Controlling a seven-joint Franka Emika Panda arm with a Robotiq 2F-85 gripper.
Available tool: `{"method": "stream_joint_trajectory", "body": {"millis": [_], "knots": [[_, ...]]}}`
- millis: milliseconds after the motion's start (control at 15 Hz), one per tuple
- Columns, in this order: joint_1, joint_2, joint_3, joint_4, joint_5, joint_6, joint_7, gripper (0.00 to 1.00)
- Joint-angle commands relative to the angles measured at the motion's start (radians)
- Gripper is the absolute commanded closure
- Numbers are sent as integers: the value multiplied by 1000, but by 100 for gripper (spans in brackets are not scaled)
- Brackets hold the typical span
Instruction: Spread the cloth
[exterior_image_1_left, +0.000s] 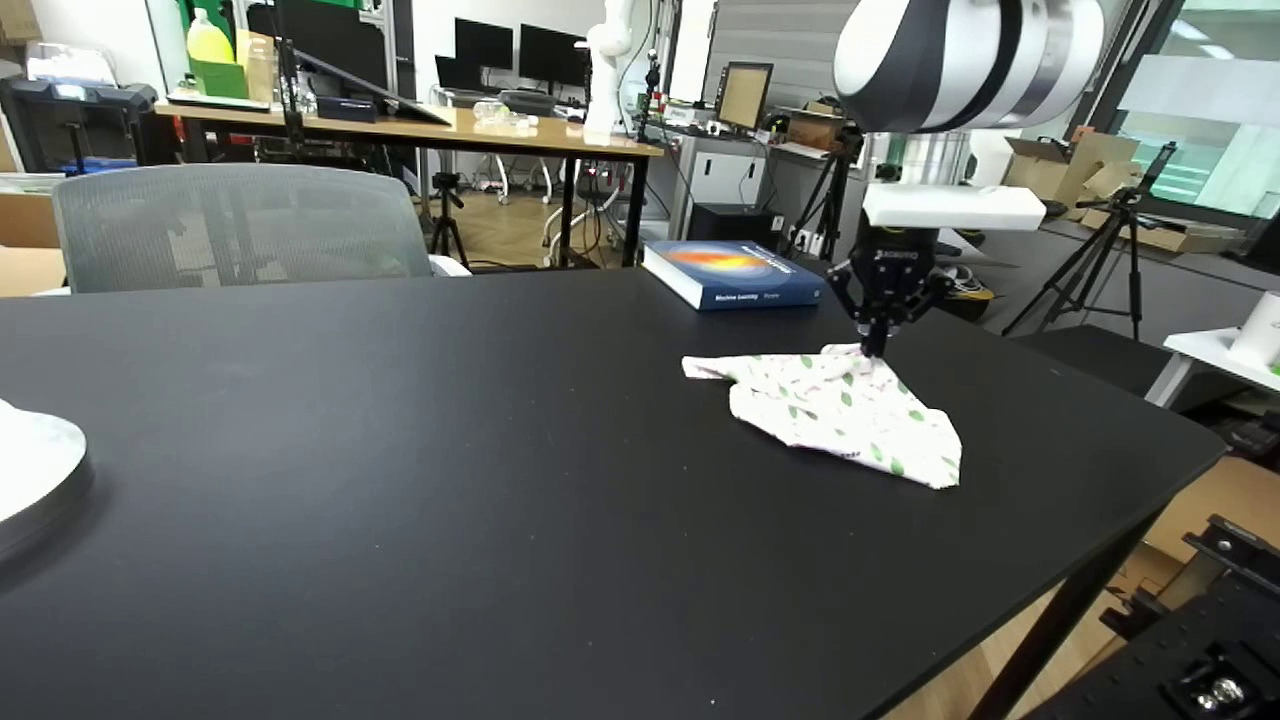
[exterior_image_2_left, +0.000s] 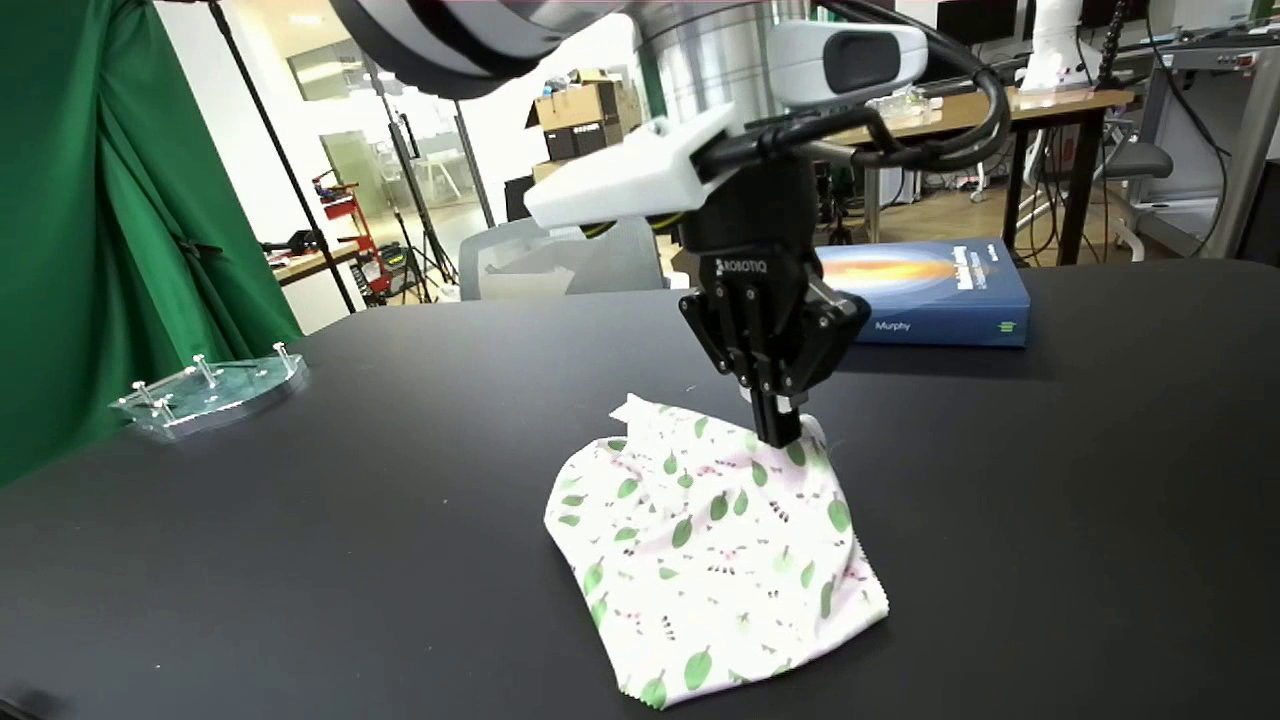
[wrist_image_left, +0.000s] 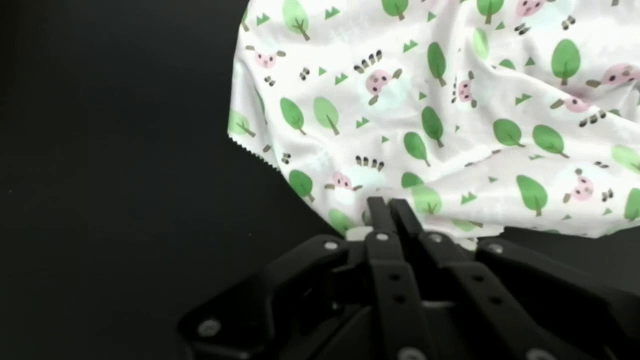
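The cloth (exterior_image_1_left: 850, 405) is white with green leaf or tree shapes and small pink animal faces. It lies partly spread and creased on the black table, with a bunched, folded far edge. The cloth also shows in an exterior view (exterior_image_2_left: 715, 560) and fills the upper right of the wrist view (wrist_image_left: 425, 100). My gripper (wrist_image_left: 389, 202) points down at the cloth's edge, its fingertips almost together with a fold between them. The gripper shows in both exterior views (exterior_image_1_left: 874, 345) (exterior_image_2_left: 777, 430), with the cloth rising around the tips. The exact pinch is partly hidden.
A thick blue book (exterior_image_1_left: 735, 275) lies behind the gripper, and shows in both exterior views (exterior_image_2_left: 930, 290). A clear plate with upright bolts (exterior_image_2_left: 215, 390) sits at the table's far left. A white round object (exterior_image_1_left: 35, 460) stands at the left edge. The table's edge (exterior_image_1_left: 1050, 580) runs near the cloth.
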Motion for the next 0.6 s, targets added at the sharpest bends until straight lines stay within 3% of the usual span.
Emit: {"method": "stream_joint_trajectory", "body": {"millis": [0,200,533], "knots": [[-31,9,32,18,64,-31,-3,60],[-17,-22,38,0,74,-19,-1,40],[48,-111,53,-41,-1,-35,0,6]]}}
